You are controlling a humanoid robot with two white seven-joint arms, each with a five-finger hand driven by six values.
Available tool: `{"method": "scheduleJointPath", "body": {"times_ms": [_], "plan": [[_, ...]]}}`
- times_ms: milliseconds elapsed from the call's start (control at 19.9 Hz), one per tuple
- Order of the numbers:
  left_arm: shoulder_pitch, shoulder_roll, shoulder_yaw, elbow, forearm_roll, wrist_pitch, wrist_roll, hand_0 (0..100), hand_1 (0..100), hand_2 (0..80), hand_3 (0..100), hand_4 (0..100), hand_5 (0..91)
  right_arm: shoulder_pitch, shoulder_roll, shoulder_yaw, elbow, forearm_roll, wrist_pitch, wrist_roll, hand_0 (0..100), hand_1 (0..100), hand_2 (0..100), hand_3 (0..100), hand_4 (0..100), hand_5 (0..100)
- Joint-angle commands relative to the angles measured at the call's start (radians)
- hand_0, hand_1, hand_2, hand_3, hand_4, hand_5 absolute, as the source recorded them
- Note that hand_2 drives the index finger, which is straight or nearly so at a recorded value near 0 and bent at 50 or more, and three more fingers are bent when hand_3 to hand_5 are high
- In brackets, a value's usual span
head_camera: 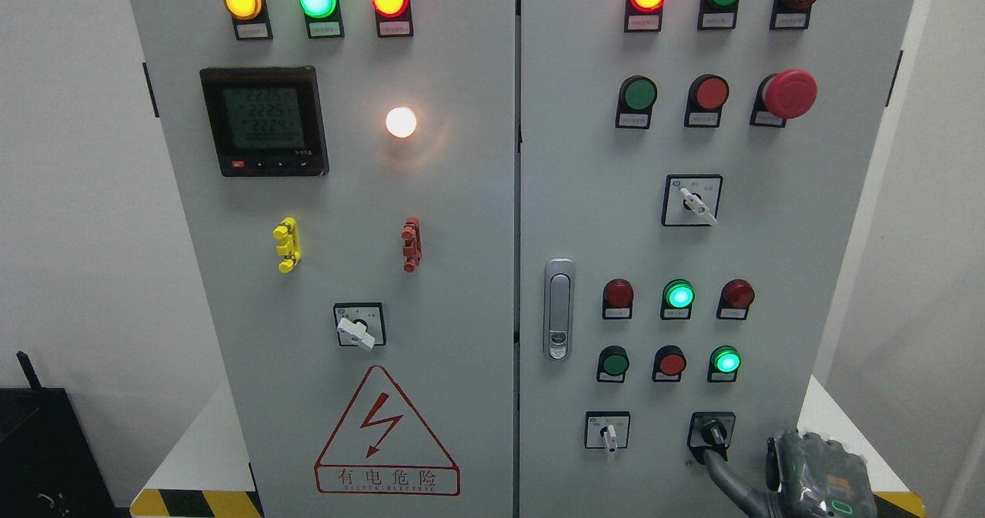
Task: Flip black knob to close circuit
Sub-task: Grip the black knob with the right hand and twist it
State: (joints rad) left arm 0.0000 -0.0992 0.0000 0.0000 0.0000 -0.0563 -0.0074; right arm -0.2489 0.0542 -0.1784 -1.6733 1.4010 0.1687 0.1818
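The black knob (712,431) sits in a light grey square plate at the bottom right of the right cabinet door (816,218), its handle pointing roughly down. My right hand (742,456) comes in at the lower right corner, just below and right of the knob. One dark finger (723,473) stretches up and left, and its tip touches the knob's lower end. A second finger (772,450) stands apart to the right, so the hand is open and grasps nothing. The left arm does not show.
A white selector switch (609,433) sits left of the black knob, with lit green buttons (726,362) above. A door handle (559,309) is at the door's left edge. A red emergency button (789,93) is at the upper right. A warning triangle (385,433) marks the left door.
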Motion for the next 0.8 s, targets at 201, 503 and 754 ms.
{"method": "scheduleJointPath", "body": {"times_ms": [201, 503, 754], "plan": [[0.034, -0.001, 0.011, -0.034, 0.008, 0.001, 0.0, 0, 0, 0.0, 5, 3, 0.0, -0.003, -0.011, -0.026, 0.004, -0.003, 0.003, -0.01, 0, 3, 89, 100, 68, 78], [0.034, -0.001, 0.011, -0.034, 0.008, 0.001, 0.0, 0, 0, 0.0, 5, 3, 0.0, 0.0, -0.01, -0.019, 0.001, -0.003, 0.003, -0.013, 0, 4, 89, 100, 68, 78], [0.034, -0.001, 0.011, -0.034, 0.008, 0.001, 0.0, 0, 0, 0.0, 5, 3, 0.0, 0.034, 0.035, 0.007, -0.017, -0.028, 0.003, -0.03, 0, 4, 89, 100, 68, 78]]}}
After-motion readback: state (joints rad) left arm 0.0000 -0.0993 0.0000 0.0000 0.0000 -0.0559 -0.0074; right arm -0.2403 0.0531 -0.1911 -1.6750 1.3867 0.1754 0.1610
